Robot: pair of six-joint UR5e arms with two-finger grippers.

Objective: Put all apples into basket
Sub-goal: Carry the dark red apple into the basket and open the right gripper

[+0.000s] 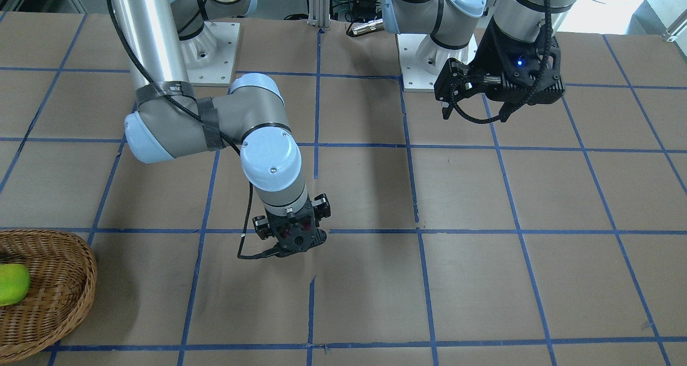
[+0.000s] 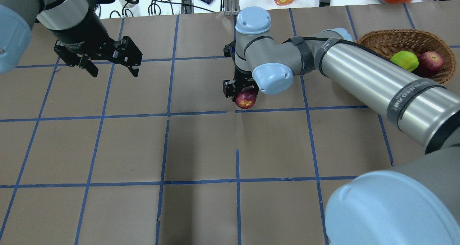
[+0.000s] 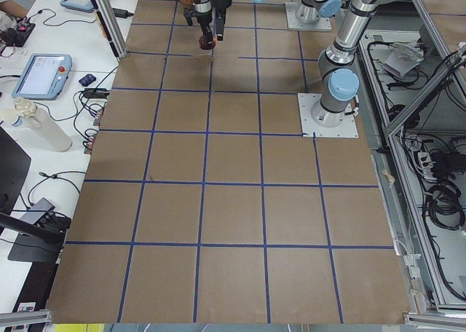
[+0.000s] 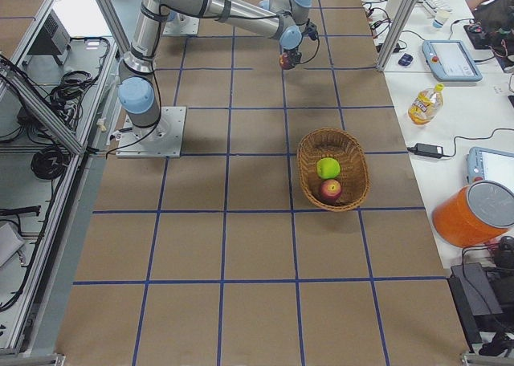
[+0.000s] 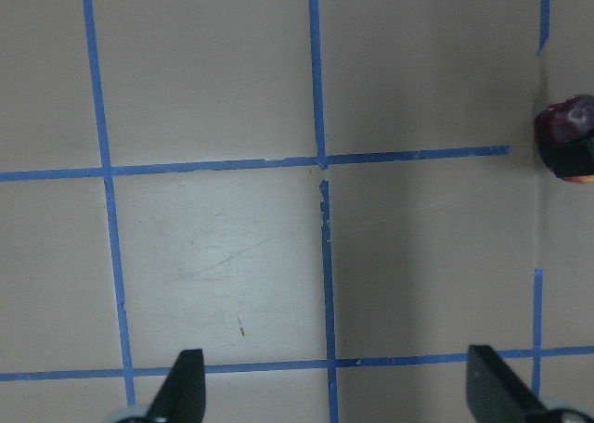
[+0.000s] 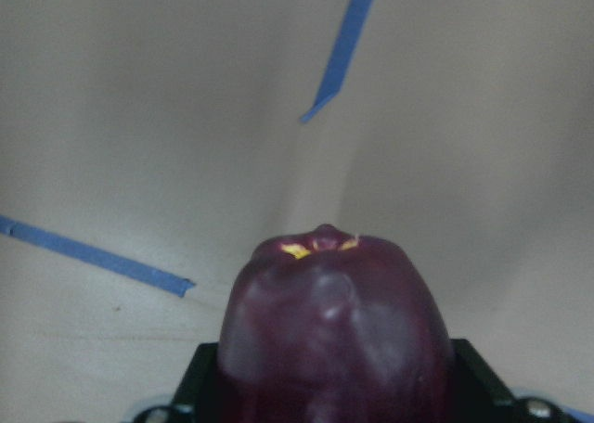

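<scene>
In the front view the right gripper (image 1: pixel 294 243) points straight down over the table (image 1: pixel 536 194), its fingers hidden under its own body. The basket (image 1: pixel 59 280) lies well off to its side at the picture's edge, with the green apple (image 1: pixel 12 284) inside. The left gripper (image 1: pixel 475 115) hangs far from it near the robot's base, spread wide and empty. From overhead, the right gripper is clamped on the maroon apple (image 2: pixel 246 99), which sticks out below the fingers. The red apple (image 2: pixel 432 59) sits beside the green one in the basket, well apart from that gripper on the robot's right. In the left side view the far gripper carries the maroon apple at its tip. The right side view shows the same hold, with the basket and its two apples nearer the camera than the gripper. The left wrist view shows two widely parted fingertips over bare table, the maroon apple far off to one side. The right wrist view shows the maroon apple at its lower middle, gripped between the black pads.
</scene>
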